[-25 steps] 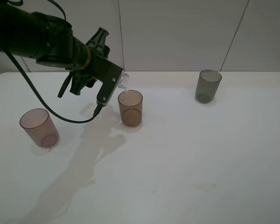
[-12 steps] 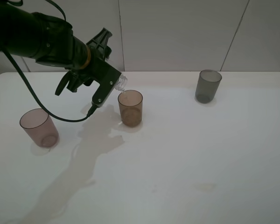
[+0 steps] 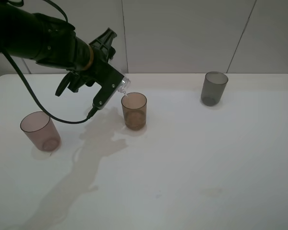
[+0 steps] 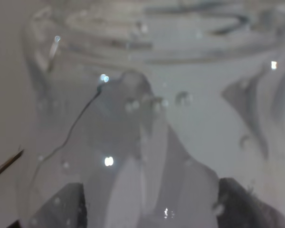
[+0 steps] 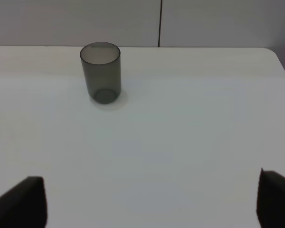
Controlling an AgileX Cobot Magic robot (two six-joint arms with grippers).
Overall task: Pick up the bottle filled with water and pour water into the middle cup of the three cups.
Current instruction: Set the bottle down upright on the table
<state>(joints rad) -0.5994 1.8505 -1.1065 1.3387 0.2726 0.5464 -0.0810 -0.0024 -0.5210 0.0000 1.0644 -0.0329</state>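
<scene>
Bottle (image 3: 125, 86) is held tipped over, its capless neck pointed down toward 4 o'clock in the high view. Its mouth is set just above the 11 o'clock edge of the middle cup's (image 3: 134, 111) rim. Whether bottle and rim touch cannot be told, but a thin stream of water is falling into the cup. The left gripper (image 3: 116, 85) is clamped on the bottle's body, with the dark arm reaching in from 10 o'clock and a black cable (image 3: 48, 114) hanging in a loop beneath it. In the left wrist view the bottle (image 4: 147, 118) fills nearly everything: clear curved plastic is seen, beaded with droplets, and 2 dark fingertips (image 4: 61, 209) are pressed against it on either side.

The middle cup is stood upright on the white table (image 3: 206, 158). The pinkish mauve-brown tumbler (image 3: 40, 131) is placed well apart from it at about 8 o'clock, and the smoky grey tumbler (image 3: 214, 88) well apart at about 2 o'clock. All 3 are upright. A grey shadow (image 3: 86, 163) of the arm is cast across the table toward 7 o'clock.

The right gripper (image 5: 149, 204) is seen only in its own wrist view, with its 2 dark fingers spread wide apart and nothing held between them. The smoky grey tumbler (image 5: 100, 72) is seen well ahead of it.
</scene>
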